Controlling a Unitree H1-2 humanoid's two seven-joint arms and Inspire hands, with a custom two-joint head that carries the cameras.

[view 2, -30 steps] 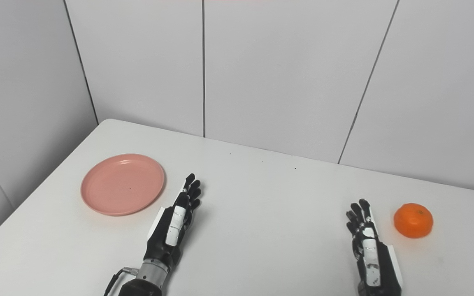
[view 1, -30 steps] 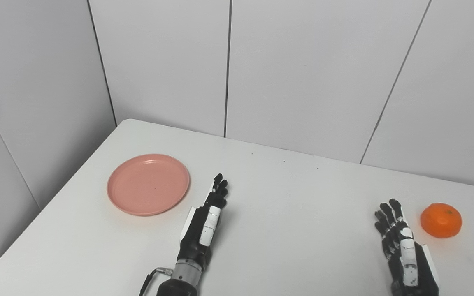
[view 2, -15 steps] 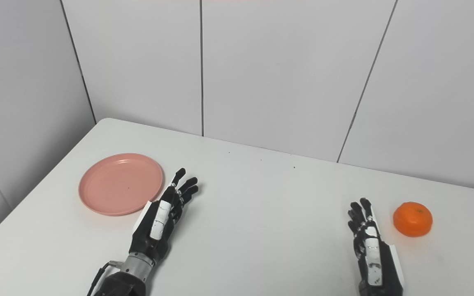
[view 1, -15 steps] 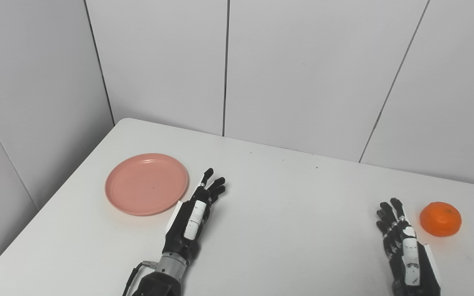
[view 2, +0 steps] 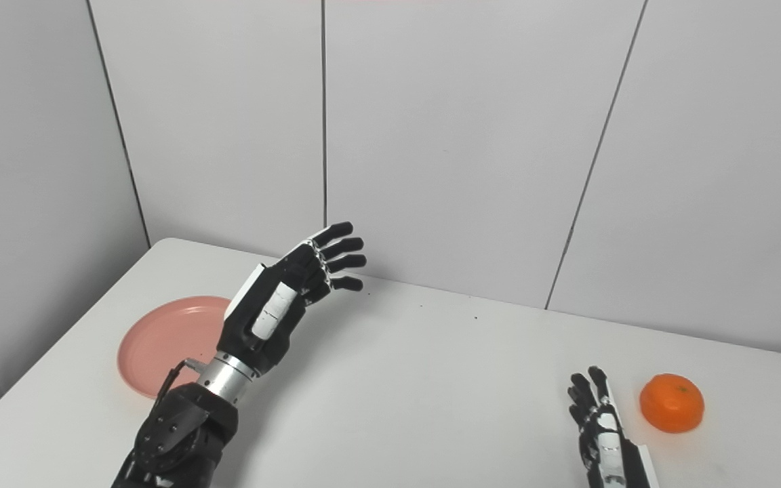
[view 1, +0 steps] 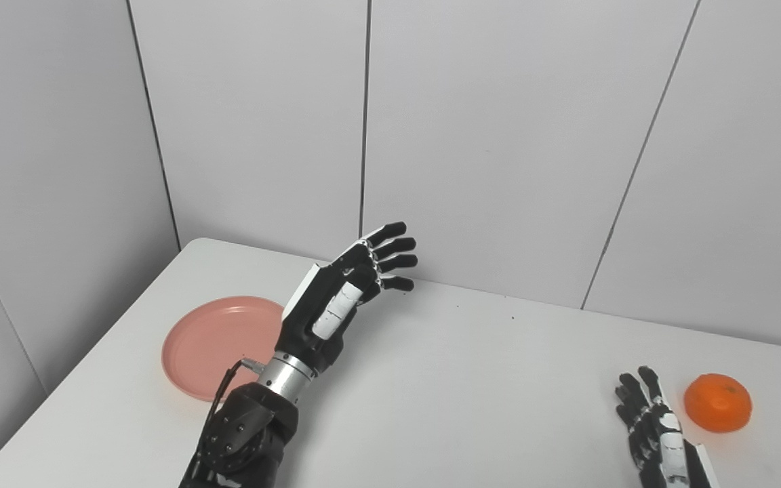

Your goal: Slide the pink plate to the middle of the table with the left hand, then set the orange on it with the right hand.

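From my left eye, my left hand (view 1: pixel 336 298) is raised above the bench (view 1: pixel 465 379), its fingers (view 1: pixel 390 254) spread apart and stretched toward the far right, holding nothing. The pink plate (view 1: pixel 207 339) lies flat at the left side of the bench, partly hidden behind my wrist and forearm; I cannot tell from here whether any part of me touches it, but the hand itself is clearly up off it. My right hand (view 1: pixel 655 434) sits low at the near right edge, fingers loosely extended and empty, just beside the orange (view 1: pixel 717 403) but apart from it. The orange rests on the bench at the far right.

From my right eye, the picture is the same. The left hand (view 2: pixel 282 305) hangs over the bench to the right of the pink plate (view 2: pixel 160 335), open and empty. The right hand (view 2: pixel 601 434) is near the orange (view 2: pixel 671 404), with bare bench between them, and grips nothing.

As I judge it, nothing of the task is done. The plate is at the left, not in the middle, so the slide remains, and my left hand must first come down onto the plate. After that the orange is to be picked up by my right hand and set on the plate.
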